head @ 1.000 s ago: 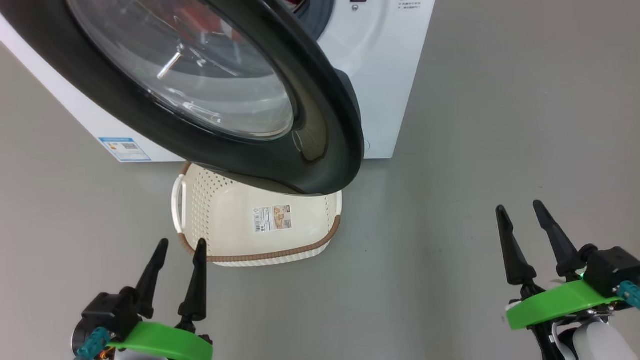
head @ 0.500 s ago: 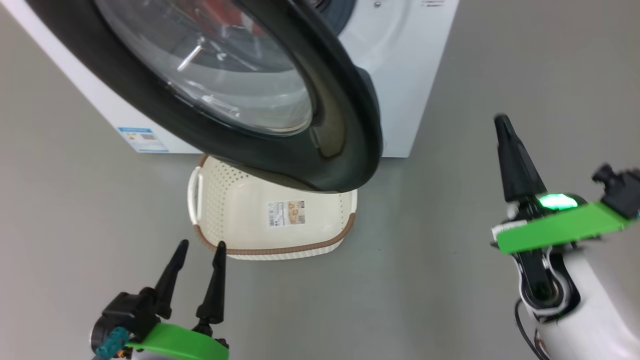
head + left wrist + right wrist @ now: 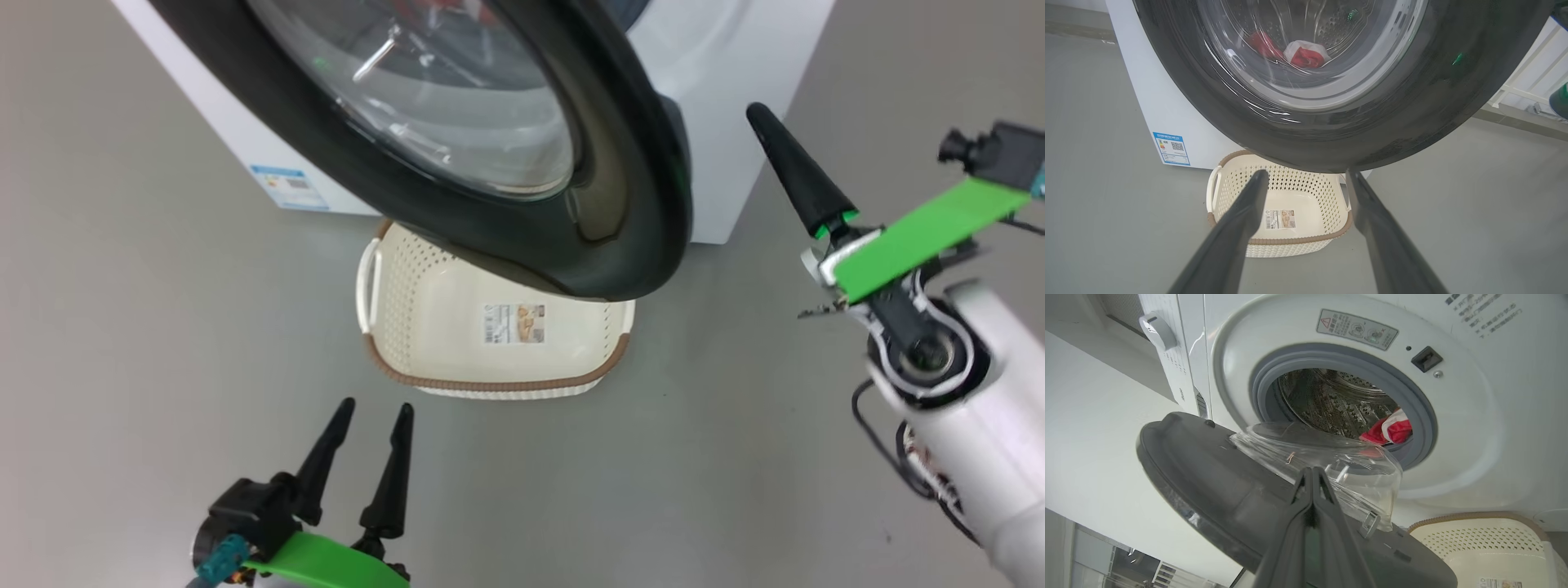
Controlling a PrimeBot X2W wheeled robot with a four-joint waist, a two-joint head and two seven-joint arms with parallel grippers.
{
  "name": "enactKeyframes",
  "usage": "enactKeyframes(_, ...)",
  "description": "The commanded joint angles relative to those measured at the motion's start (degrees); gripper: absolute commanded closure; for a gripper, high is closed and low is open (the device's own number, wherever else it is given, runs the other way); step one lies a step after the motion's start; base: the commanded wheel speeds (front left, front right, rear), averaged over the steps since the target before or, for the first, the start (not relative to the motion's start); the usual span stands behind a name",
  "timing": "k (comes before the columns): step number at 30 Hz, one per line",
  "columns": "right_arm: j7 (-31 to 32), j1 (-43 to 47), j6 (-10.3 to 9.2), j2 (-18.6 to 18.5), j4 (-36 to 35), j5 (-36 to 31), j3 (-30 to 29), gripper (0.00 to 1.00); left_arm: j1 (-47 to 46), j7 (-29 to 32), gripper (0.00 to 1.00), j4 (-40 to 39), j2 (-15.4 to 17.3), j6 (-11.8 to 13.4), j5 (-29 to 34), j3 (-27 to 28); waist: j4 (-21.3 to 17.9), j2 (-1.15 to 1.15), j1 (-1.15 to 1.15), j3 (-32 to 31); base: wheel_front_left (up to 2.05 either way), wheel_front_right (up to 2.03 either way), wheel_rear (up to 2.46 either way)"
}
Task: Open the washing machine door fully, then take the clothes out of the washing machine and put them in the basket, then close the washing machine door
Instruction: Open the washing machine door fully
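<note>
We saw the washing machine (image 3: 727, 180) white, with a blue label (image 3: 1171, 148), a grey rubber ring (image 3: 1259, 388) and a steel drum (image 3: 1331, 400) dotted with holes, where the clothes (image 3: 1392, 430) showed red and white. The washing machine door (image 3: 645, 204) had a glossy black rim around clear glass and a dark grey inner frame. The basket (image 3: 408, 278) was cream, perforated on its sides, with a brown woven-look rim and a printed sticker (image 3: 513, 322), on a plain grey floor (image 3: 163, 327).

1. One washing machine (image 3: 1474, 437)
2. One washing machine door (image 3: 457, 98), swung out from the washing machine
3. One bundle of clothes (image 3: 1392, 430), inside the washing machine
4. One basket (image 3: 490, 384), just in front of the washing machine
5. Two grippers, left gripper (image 3: 376, 404) and right gripper (image 3: 755, 113), out in front of the washing machine
6. One blue label (image 3: 290, 186), low on the washing machine
</note>
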Motion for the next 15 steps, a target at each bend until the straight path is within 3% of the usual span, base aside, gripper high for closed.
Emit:
enactKeyframes(1,3.9,-1.6,0.44,-0.2,0.2,3.7,0.5,1.0,-1.6,-0.5,0.0,-1.1,0.6,-0.3,-0.7,0.9,1.3,0.0,0.0,1.2,0.0,0.0,0.0)
enactKeyframes(10,23.9,-8.0,0.44,0.7,8.8,14.7,-1.8,1.0,-2.6,-0.5,0.0,-0.9,0.6,-0.3,-2.1,-0.6,3.1,0.0,0.0,2.7,0.0,0.0,0.0)
enactKeyframes(15,29.7,-10.3,0.44,1.9,11.6,15.9,-2.6,1.0,-2.8,-0.5,0.0,-0.8,0.6,-0.3,-2.6,-0.8,3.7,0.0,0.0,2.7,0.0,0.0,0.0)
